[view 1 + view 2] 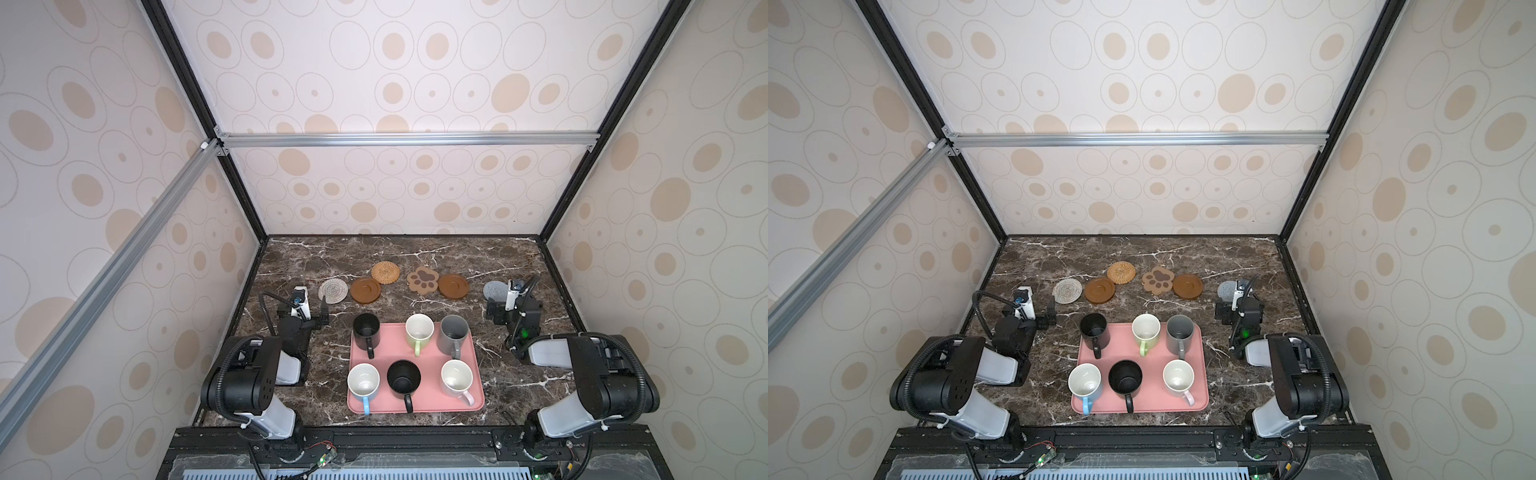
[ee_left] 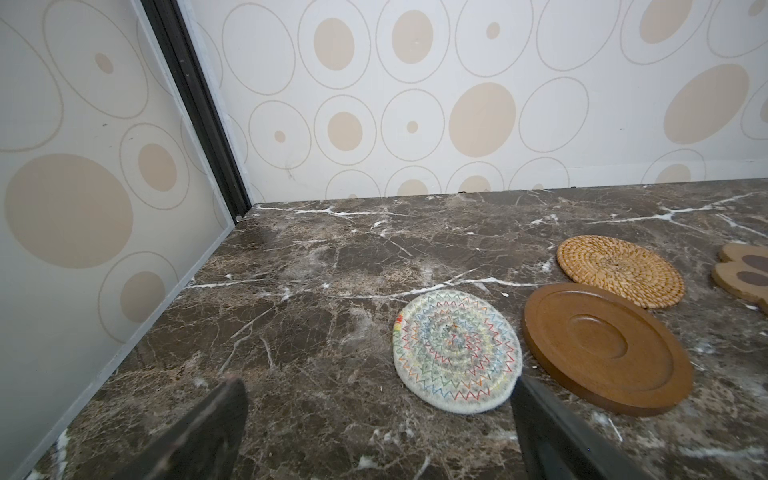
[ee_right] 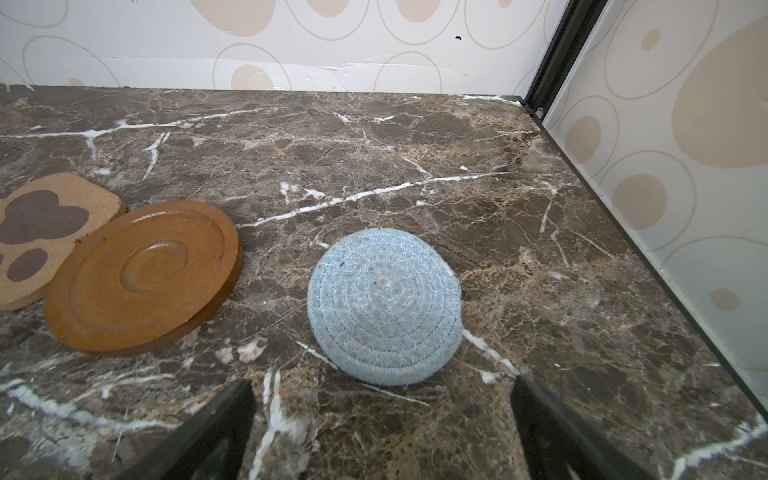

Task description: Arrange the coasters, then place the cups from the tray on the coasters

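The left gripper (image 2: 377, 385) hangs low over the marble table (image 2: 316, 266), its jaws spread wide with nothing between them and its fingers cut off at the picture's edge. The beige woven coaster (image 2: 457, 351) lies just ahead of it. Next comes the left brown disc (image 2: 606, 349), close against the rattan coaster (image 2: 619, 270); whether they touch is unclear. The paw coaster (image 1: 422, 280), cropped in both wrist views, meets the right brown disc (image 3: 143, 276). The grey-blue coaster (image 3: 384, 307), partly hidden behind the wrist in both top views, lies before the right gripper (image 3: 382, 384), which is also wide apart and empty. All six cups (image 1: 419, 328) stand on the pink tray (image 1: 432, 401), nearer the robot. Oval-patterned walls (image 1: 415, 83) on aluminium framing (image 1: 407, 139) enclose the table.
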